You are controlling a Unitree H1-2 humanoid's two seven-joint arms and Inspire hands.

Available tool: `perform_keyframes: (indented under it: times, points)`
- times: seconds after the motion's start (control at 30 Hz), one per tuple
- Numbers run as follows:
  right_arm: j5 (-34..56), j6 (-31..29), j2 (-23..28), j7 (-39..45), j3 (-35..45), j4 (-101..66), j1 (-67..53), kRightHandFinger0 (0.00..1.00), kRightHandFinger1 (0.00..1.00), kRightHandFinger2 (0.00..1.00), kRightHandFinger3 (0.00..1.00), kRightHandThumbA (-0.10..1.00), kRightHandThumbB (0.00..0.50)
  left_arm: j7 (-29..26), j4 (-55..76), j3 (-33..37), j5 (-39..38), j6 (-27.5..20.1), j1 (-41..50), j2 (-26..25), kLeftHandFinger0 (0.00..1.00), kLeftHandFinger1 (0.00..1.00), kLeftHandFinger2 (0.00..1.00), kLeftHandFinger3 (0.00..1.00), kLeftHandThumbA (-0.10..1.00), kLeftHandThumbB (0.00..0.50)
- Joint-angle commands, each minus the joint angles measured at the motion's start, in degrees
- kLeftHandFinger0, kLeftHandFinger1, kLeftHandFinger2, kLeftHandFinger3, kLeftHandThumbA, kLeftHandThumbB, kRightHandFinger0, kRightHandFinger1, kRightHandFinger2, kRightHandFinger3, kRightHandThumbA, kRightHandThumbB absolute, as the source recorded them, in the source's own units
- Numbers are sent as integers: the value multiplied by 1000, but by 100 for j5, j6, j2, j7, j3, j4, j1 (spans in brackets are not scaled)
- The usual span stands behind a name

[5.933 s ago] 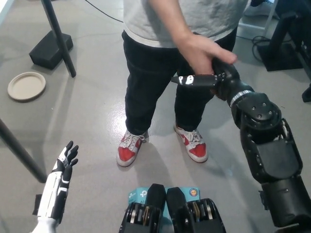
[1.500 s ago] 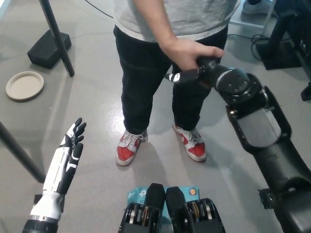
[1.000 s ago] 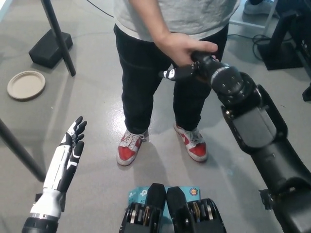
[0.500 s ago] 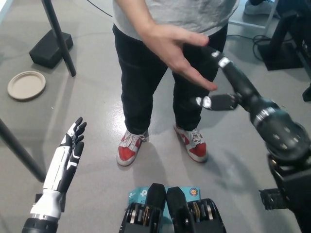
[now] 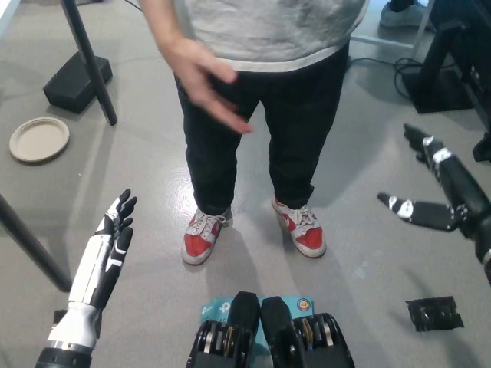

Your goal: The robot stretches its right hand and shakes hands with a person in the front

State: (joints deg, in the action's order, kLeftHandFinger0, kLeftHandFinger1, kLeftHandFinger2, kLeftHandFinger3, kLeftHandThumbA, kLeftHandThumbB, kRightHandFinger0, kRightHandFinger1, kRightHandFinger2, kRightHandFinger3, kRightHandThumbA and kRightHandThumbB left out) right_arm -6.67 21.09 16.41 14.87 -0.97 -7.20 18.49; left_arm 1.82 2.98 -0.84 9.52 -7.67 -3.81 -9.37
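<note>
Broken since half a second ago: clasp gone, person's hand [image 5: 201, 79] swung away toward 11 o'clock, right hand [image 5: 437, 188] dropped back to 3 o'clock.

At 9 o'clock, plate [image 5: 38, 139] on the floor beside a dark stand [image 5: 75, 79]; neither matters to the task.

At 7 o'clock, left hand [image 5: 106, 249] resting low, fingers straight and apart, holding nothing.

At 12 o'clock, person standing close, shoes [image 5: 253, 231] just past centre, that open hand hanging loose across the hip with palm turned inward. Soft and yielding, easily hurt by a hard squeeze; warm skin unlikely to slip. Best taken palm to palm, fingers wrapped round the back of it, thumb over the top, with light pressure only.

At 3 o'clock, right hand spread wide and empty, fingertips pointing inward toward the person, well apart from the person's hand. Judged: shake over, or else a fresh reach needed up and across to 11 o'clock. Risk on a fresh reach: striking the person's thigh on the way across.

At 4 o'clock, small black block [image 5: 434, 313] lying on the floor.
</note>
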Motion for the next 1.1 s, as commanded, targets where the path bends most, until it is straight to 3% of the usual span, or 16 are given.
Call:
perform_keyframes:
  times: [0.0, 0.1, 0.13, 0.2, 0.27, 0.3, 0.5, 0.6, 0.93, 0.97, 1.07]
  points:
    - [377, -805, -117, -47, 129, 552, -166, 1000, 1000, 1000, 1000, 770, 290, -38, -21, 33, 44, -190, -68, -35, 1000, 1000, 1000, 1000, 1000, 146]
    - [387, -870, -120, -46, 135, 592, -162, 1000, 1000, 1000, 1000, 772, 289, -39, -23, 33, 45, -193, -68, -35, 1000, 1000, 1000, 1000, 1000, 146]
    - [605, -1699, -615, -350, 268, 1205, -478, 1000, 1000, 1000, 1000, 859, 329, -15, -51, -2, -38, -238, 103, -65, 1000, 1000, 1000, 1000, 1000, 131]
    - [694, -1846, -737, -365, 334, 1256, -534, 1000, 1000, 1000, 1000, 858, 319, -39, -64, -6, -26, -256, 138, -46, 1000, 1000, 1000, 1000, 1000, 131]
    - [679, -1897, -759, -344, 365, 1285, -530, 1000, 1000, 1000, 1000, 857, 318, -39, -66, -6, -26, -259, 139, -46, 1000, 1000, 1000, 1000, 1000, 131]
    - [1188, -1742, -987, -134, 531, 1146, -807, 1000, 1000, 1000, 1000, 867, 281, -52, -58, 20, -18, -254, 221, 6, 1000, 1000, 1000, 1000, 1000, 130]
    - [1354, -1708, -1125, -27, 715, 1245, -786, 1000, 1000, 1000, 1000, 851, 273, -79, -117, 15, -9, -292, 159, 23, 1000, 1000, 1000, 1000, 1000, 126]
    - [1399, -1822, -1127, 46, 679, 1405, -795, 1000, 1000, 1000, 1000, 830, 293, -101, -133, 25, 72, -258, 221, 17, 1000, 1000, 1000, 1000, 1000, 124]
    - [1493, -1882, -1096, 98, 536, 1302, -965, 1000, 1000, 1000, 1000, 798, 262, -57, -118, 25, -4, -218, 331, 40, 1000, 1000, 1000, 1000, 1000, 134]
    - [1377, -1886, -1068, 58, 479, 1205, -1059, 1000, 1000, 1000, 1000, 844, 331, -80, -111, 29, 32, -183, 436, 62, 1000, 1000, 1000, 1000, 1000, 135]
    - [1359, -1956, -1027, 62, 438, 1193, -1095, 1000, 1000, 1000, 1000, 858, 347, -37, -143, 35, -46, -256, 474, 67, 1000, 1000, 1000, 1000, 1000, 119]
